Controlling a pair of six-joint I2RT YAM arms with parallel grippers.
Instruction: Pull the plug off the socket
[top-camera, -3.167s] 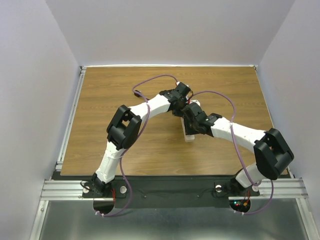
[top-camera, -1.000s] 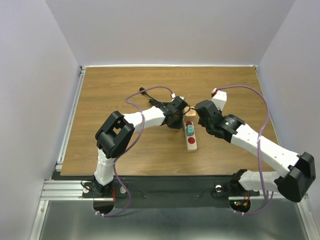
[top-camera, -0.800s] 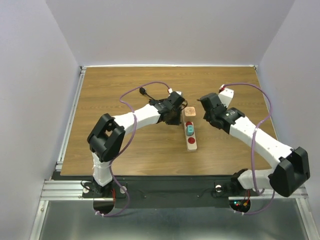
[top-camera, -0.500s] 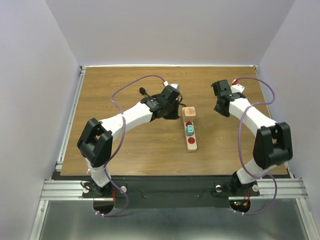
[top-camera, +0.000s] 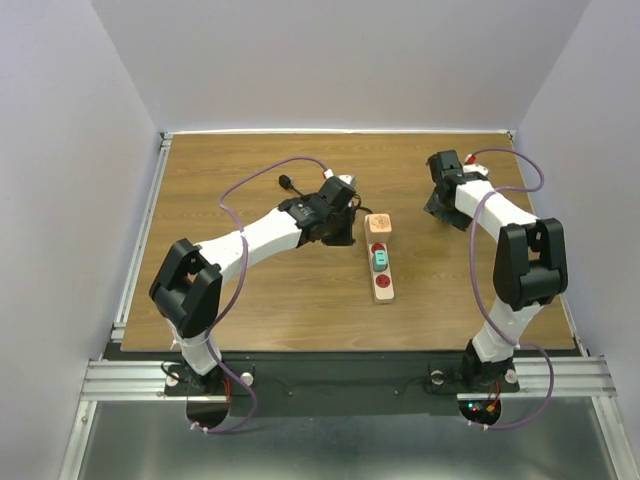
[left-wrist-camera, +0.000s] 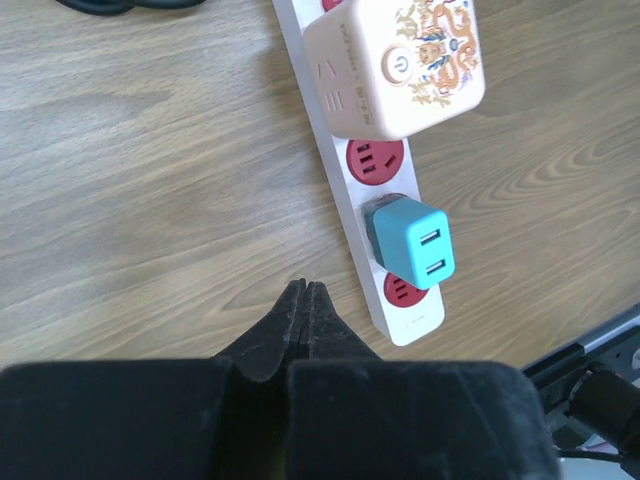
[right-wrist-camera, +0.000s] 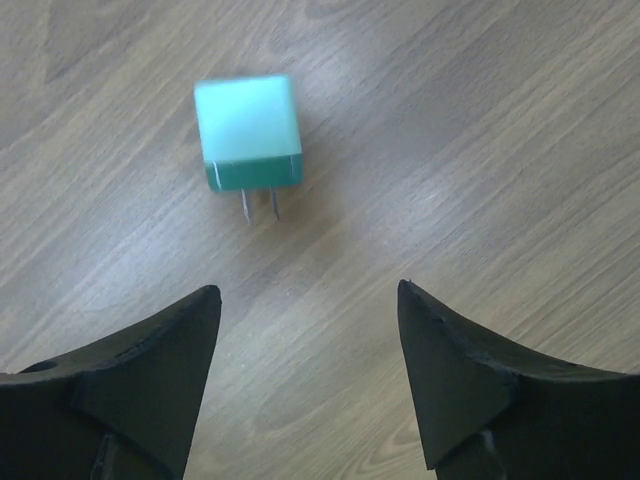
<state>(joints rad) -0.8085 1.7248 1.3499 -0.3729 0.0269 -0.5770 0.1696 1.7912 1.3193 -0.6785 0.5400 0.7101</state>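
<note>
The socket (top-camera: 381, 262) is a long beige strip lying in the middle of the table, with red outlets (left-wrist-camera: 375, 160). A teal USB charger (left-wrist-camera: 412, 240) and a beige cube adapter (left-wrist-camera: 395, 65) sit plugged into it. A teal plug (right-wrist-camera: 248, 135) lies loose on the wood at the back right, prongs pointing toward my right gripper (right-wrist-camera: 308, 290). That gripper is open, just short of the plug and holding nothing. My left gripper (left-wrist-camera: 303, 285) is shut and empty, above the wood just left of the strip.
A black cord (left-wrist-camera: 120, 4) lies beyond the strip's far end. My right arm (top-camera: 520, 250) is folded along the table's right side, its gripper (top-camera: 437, 205) pointing down. Metal rails border the table's left and near edges.
My right arm has swung to the back right and its jaws have opened, leaving the plug on the table. My left arm has drawn up and left from the strip, still shut.
</note>
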